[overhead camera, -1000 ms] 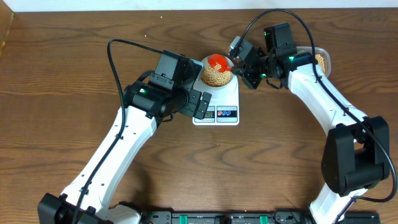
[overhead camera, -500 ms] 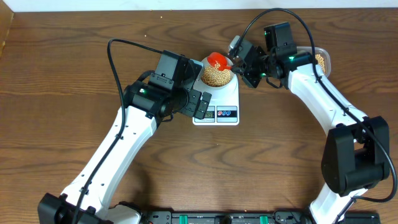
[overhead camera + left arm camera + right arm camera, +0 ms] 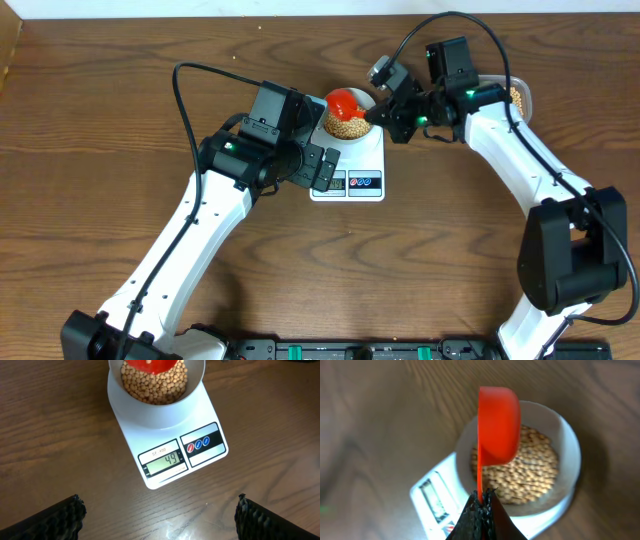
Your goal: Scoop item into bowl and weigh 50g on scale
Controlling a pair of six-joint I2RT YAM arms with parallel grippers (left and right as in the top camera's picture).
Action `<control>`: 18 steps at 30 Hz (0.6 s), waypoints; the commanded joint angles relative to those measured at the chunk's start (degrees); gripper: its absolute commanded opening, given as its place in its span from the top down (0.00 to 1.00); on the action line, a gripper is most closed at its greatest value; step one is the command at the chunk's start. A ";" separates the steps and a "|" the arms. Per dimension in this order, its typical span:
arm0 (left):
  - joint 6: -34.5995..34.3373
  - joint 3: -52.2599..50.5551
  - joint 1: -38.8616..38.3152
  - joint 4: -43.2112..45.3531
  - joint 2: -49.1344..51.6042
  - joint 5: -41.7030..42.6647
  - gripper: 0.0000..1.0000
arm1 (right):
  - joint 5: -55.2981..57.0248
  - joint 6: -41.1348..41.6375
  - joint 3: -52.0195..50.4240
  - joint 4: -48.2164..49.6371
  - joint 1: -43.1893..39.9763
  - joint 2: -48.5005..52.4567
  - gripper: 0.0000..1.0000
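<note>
Over to the scale [image 3: 200, 417], which is sitting on the brown wooden table [image 3: 100, 120] just above the middle of the overhead view. The bowl [image 3: 160, 416] is resting on the scale's platform, at the end away from the display. The beans [image 3: 155, 385] are lying heaped inside it and filling a good part of it. The display [image 3: 162, 464] is showing 49, with the round buttons [image 3: 198, 444] sitting just to its right.

The right gripper [image 3: 481, 500] is reaching in from the upper right of the overhead view. Its jaws are pinching tight on the thin handle of a red scoop [image 3: 499, 425]. The scoop is hanging turned on its side over the bowl, above the beans and close to the rim. Whether anything is lying inside the scoop, I cannot tell.

The left gripper [image 3: 159, 505] is hovering high over the table on the display side of the scale. Its jaws are standing wide apart and holding nothing, with one dark fingertip showing in each lower corner of the left wrist view.

A clear tub [image 3: 518, 97] holding more beans is peeking out from behind the right arm, near the upper right of the overhead view.
</note>
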 commanded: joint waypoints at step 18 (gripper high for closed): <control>-0.02 -0.55 0.24 0.00 -0.22 -0.76 0.02 | -8.72 11.30 1.03 0.59 -4.59 -1.86 0.99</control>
